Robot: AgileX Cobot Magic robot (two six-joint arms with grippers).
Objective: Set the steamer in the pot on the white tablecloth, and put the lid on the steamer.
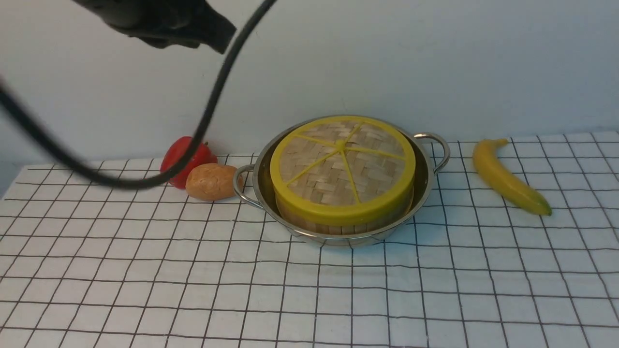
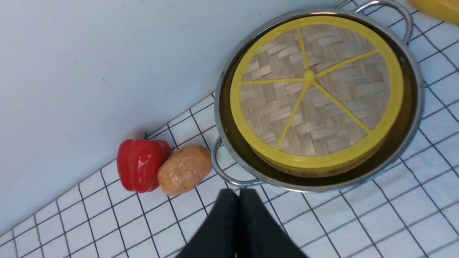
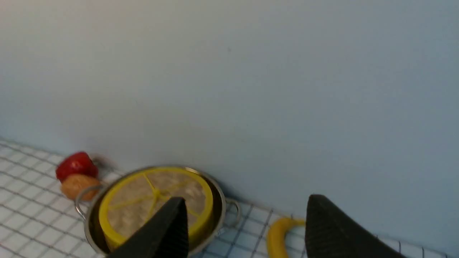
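Note:
The shiny pot [image 1: 426, 180] stands on the white tablecloth [image 1: 193, 280] near the back wall. Inside it sits the bamboo steamer [image 1: 309, 223]; only a strip of its slatted wall shows. The woven lid [image 1: 341, 164], with its yellow rim and spokes, lies flat on top and hides what the steamer holds. In the left wrist view my left gripper [image 2: 239, 191] is shut and empty, raised above the cloth just short of the pot's near handle [image 2: 224, 172]. My right gripper [image 3: 247, 202] is open and empty, well up and back from the pot [image 3: 218, 200].
A red pepper [image 1: 186, 157] and a brown potato [image 1: 213, 181] lie side by side just left of the pot. A banana [image 1: 508, 178] lies on the cloth to its right. A black cable [image 1: 208, 111] loops down from my left arm [image 1: 164, 21] at the top left.

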